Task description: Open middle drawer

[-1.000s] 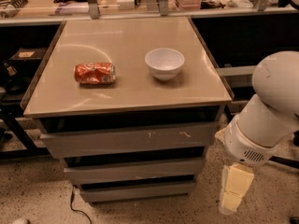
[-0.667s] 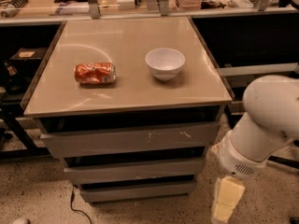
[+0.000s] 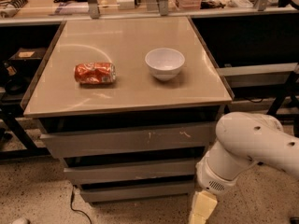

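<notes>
Arm (image 3: 247, 143): a bulky white link enters from the right edge and angles down and left to a rounded wrist housing at the cabinet's lower right corner. It sits in front of the cabinet, low, on its right side.

Gripper (image 3: 202, 209): a pale yellow piece slants down and to the left from the wrist and is cut off by the bottom edge of the view. It lies below and to the right of the drawer fronts and touches none of them. Whether it is open or closed cannot be told. Nothing is seen in its hold.

Middle drawer (image 3: 133, 170): the second of three grey fronts, plain and unmarked. It sits under the scratched top drawer (image 3: 126, 141) and above the narrower bottom drawer (image 3: 135, 191). A dark gap runs above it and none of its box shows. Its right end is just beside the wrist housing.

Worktop (image 3: 126, 90): tan and glossy. A crushed red can (image 3: 95, 73) lies on its side at the left. A white bowl (image 3: 164, 63) stands upright to its right, well apart from it.
</notes>
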